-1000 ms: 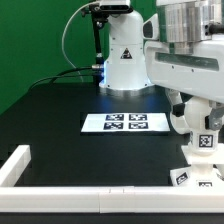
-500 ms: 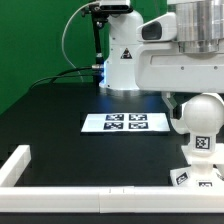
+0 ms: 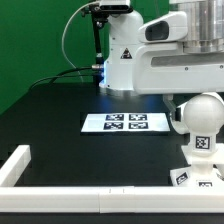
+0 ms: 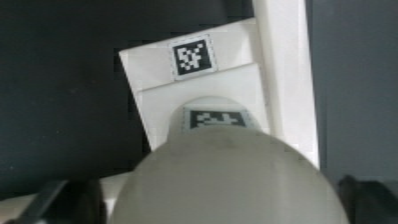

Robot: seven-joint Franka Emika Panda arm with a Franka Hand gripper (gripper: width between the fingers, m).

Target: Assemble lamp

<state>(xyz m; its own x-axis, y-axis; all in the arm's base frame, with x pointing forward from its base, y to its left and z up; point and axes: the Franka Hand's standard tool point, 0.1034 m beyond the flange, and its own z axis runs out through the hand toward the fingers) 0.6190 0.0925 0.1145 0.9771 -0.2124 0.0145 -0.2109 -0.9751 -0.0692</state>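
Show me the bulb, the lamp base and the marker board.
bulb (image 4: pixel 222 175), wrist view, on its rounded surface
lamp base (image 4: pixel 164 80), wrist view, on the flat face beside its tag
marker board (image 3: pixel 127 122), exterior view, at its middle, among the tags

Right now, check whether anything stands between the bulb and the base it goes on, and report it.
Nothing visible stands in the way. The bulb sits between the fingers of the gripper, straight over the base, and no other part shows between them. Whether bulb and base already touch, I cannot tell.
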